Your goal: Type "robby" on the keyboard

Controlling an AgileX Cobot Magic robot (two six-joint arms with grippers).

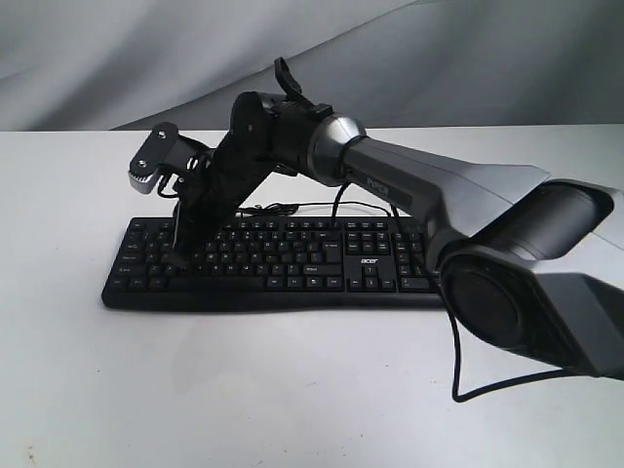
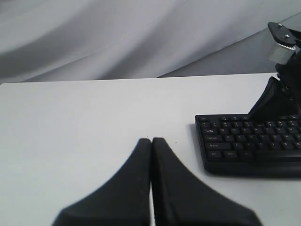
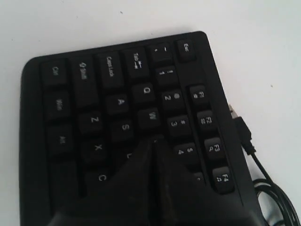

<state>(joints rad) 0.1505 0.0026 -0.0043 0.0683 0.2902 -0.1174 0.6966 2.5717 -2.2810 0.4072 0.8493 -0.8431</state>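
"Where did the keyboard (image 1: 292, 263) lie?"

"Flat on the white table (image 1: 292, 390), with its long edge toward the exterior camera. The number pad (image 1: 409, 258) was at the right of that view, and the small acer logo (image 1: 367, 261) sat between the letter block and the pad. A thin black cable (image 1: 292, 207) ran along the table just behind it."

"And the right pincer (image 3: 155, 141)?"

"The right arm (image 1: 419, 185) reached across from the right of the exterior view to the keyboard's left end. The pincer was closed, its fingers (image 3: 136, 179) pressed together with nothing between them, and it pointed down at the letter rows. In the right wrist view the tip sat just beside the W key (image 3: 151, 115), between the S key (image 3: 124, 127) and the 3 key (image 3: 175, 123), and it hid the key beneath it."

"Was it pressing that key?"

"I could not tell. The tip was either touching or a hair above, and the dark fingers blended into the dark keys."

"What about the left pincer (image 2: 151, 141)?"

"It was closed as well, with the fingertips meeting and nothing held. It was over bare table, well apart from the keyboard. In the left wrist view the keyboard's left end showed off to one side, with the right pincer standing on it."
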